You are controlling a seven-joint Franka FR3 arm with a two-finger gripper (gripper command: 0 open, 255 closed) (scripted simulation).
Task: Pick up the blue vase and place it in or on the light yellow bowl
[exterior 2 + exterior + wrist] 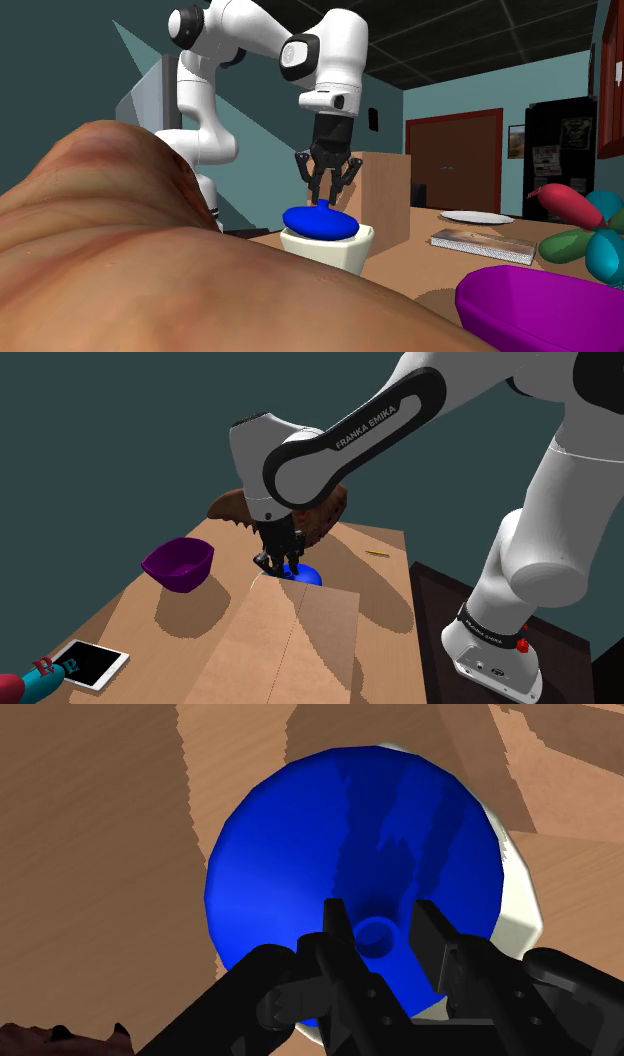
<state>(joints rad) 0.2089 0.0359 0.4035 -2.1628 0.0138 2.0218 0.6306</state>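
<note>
Your blue vase (pixel 322 222) sits in the cream bowl (pixel 330 256), with its wide body on the rim and its neck up. From the wrist you see the bowl's pale rim (pixel 518 904) showing round one side of the vase.

The fingers (pixel 338 926) hang straight above it, one on each side of the small neck. They stand a little apart. A sliver of blue shows between the neck and one finger, so you can read them as slightly open and not clamped on anything.

In the shoulder view, vase and bowl stand near the middle of the table (pixel 200 642), under the bent arm. Other things on the table:
- purple bowl (pixel 178 564): toward the shoulder view's left, well apart from the vase
- pencil (pixel 377 553): toward the right, near the far edge
- tablet (pixel 90 662): near the lower left corner
- jagged brown lump (pixel 228 505): at the far edge, partly hidden by the arm
</note>
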